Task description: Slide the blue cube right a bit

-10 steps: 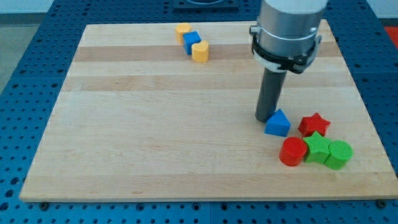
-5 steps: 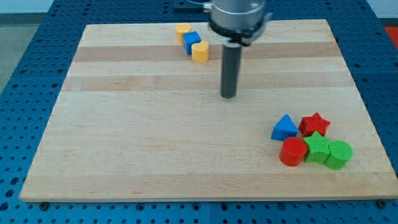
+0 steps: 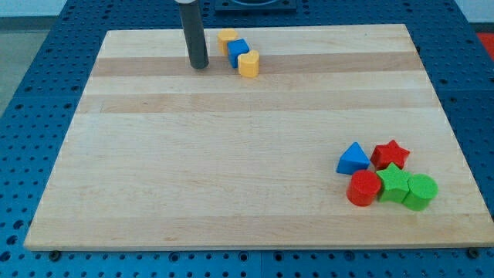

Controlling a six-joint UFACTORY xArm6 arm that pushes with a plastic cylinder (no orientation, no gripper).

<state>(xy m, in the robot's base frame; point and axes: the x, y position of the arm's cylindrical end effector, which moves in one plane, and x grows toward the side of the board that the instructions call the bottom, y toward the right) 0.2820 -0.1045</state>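
Note:
The blue cube [image 3: 238,52] sits near the view's top on the wooden board [image 3: 231,154], wedged between a yellow block [image 3: 226,38] up-left of it and a yellow heart-like block [image 3: 248,64] down-right of it. My tip [image 3: 200,66] rests on the board a short way to the left of the blue cube, not touching it. The dark rod rises out of the view's top.
At the view's lower right is a cluster: a blue triangular block [image 3: 353,159], a red star [image 3: 390,154], a red cylinder [image 3: 363,188], a green star [image 3: 395,184] and a green cylinder [image 3: 421,191].
My tip has moved from beside the blue triangular block at lower right, across the board up and left, to the left of the blue cube. The blue triangle shifted slightly right early on.

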